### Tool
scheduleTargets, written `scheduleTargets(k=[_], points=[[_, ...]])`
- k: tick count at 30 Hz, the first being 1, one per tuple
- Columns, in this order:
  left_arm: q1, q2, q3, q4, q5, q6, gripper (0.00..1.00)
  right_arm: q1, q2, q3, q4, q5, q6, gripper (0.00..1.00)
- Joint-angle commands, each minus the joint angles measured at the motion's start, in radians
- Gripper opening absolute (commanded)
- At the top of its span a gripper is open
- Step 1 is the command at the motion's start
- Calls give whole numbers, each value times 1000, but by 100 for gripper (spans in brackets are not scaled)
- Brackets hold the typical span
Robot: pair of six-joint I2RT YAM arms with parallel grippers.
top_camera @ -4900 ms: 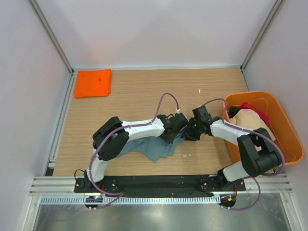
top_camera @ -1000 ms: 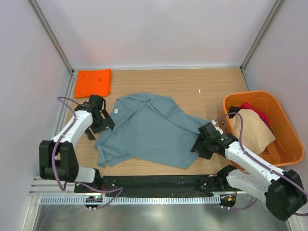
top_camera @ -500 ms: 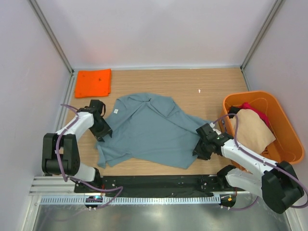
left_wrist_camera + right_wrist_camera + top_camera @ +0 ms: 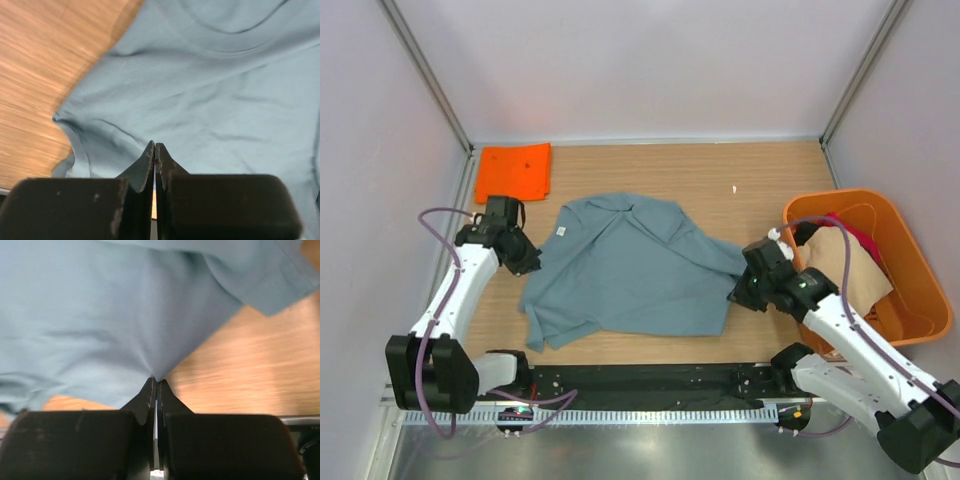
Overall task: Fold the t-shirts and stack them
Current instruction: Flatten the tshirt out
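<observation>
**A:** Looking at the counter [image 4: 670, 170], where is the big shirt?

**B:** The blue-grey shirt [image 4: 630, 270] lies spread out in the middle of it, collar toward the far side, with 1 fold running across its right half.

**A:** And the 2 arms?

**B:** The left pincer [image 4: 525, 262] sits at the shirt's left edge, by the sleeve, with its fingers [image 4: 142, 172] pressed tight together. No cloth is caught between them.

**A:** The right one?

**B:** The right pincer [image 4: 738, 296] is at the shirt's right edge, clamped on the cloth. The fabric puckers to a point right at its fingertips [image 4: 146, 399].

**A:** Anything else about?

**B:** An orange shirt [image 4: 513, 172] lies folded flat in the far-left corner, well apart from the blue-grey one. On the right stands an orange tub [image 4: 850, 194] with a beige shirt [image 4: 840, 265] and a red shirt [image 4: 845, 225] heaped inside.
</observation>
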Motion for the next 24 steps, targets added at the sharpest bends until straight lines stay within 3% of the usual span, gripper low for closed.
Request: scheduleTargets(k=[1,4,7,8,10,11,12,13,14,17,20,24], points=[[-9,-34,55,-78,-7,15,0,0,-9,176,-84,32,-102,1],[-12,-13,73,-50,-9,13,0,0,106,281,46,-51,-171,1],[-12,14,135,-49,-67,38,0,-10,389,440,231,-91,-202,1],[-12,24,164,-50,-82,58,0,-27,548,494,266,-133,-205,10],[-12,37,190,-55,-128,75,2,-46,687,687,272,-215,-224,25],[-12,41,201,-61,-138,85,9,-53,755,756,222,-223,-237,36],[-11,41,214,-65,-151,98,14,-59,810,832,174,-226,-251,38],[-12,38,215,-73,-162,98,20,-58,809,830,127,-226,-260,39],[-12,31,199,-79,-164,96,37,-58,788,807,129,-226,-267,41],[-12,-9,117,-67,-138,69,57,-69,674,657,169,-227,-276,43],[-12,-43,19,-36,-104,44,62,-70,597,551,185,-244,-296,44],[-12,-26,-74,36,-4,30,60,-70,536,387,230,-238,-252,45]])
